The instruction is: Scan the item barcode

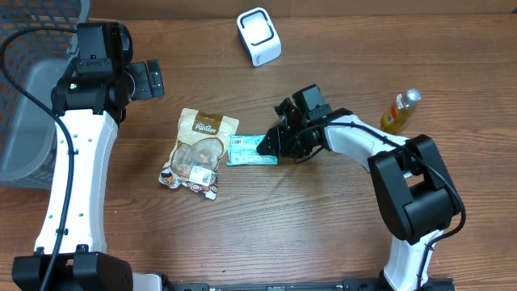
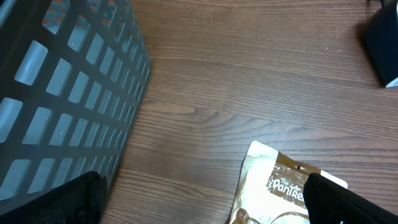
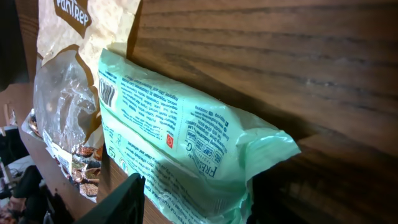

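A green packet [image 1: 252, 150] lies flat on the wooden table, printed side up. My right gripper [image 1: 271, 145] sits low at its right end. In the right wrist view the green packet [image 3: 186, 137] fills the gap of the right gripper [image 3: 196, 199], and its crumpled end is pinched between the two fingers. A white scanner [image 1: 258, 36] stands at the back of the table. My left gripper [image 1: 149, 79] hangs open at the back left, above the table, holding nothing. In the left wrist view the left gripper [image 2: 205, 208] shows wood and the top of the tan snack pouch between its fingers.
A tan snack pouch [image 1: 198, 153] lies just left of the green packet, its top also under my left wrist camera [image 2: 273, 186]. A grey slatted basket [image 1: 32, 121] stands at the left edge. A yellow bottle [image 1: 400, 111] lies at the right.
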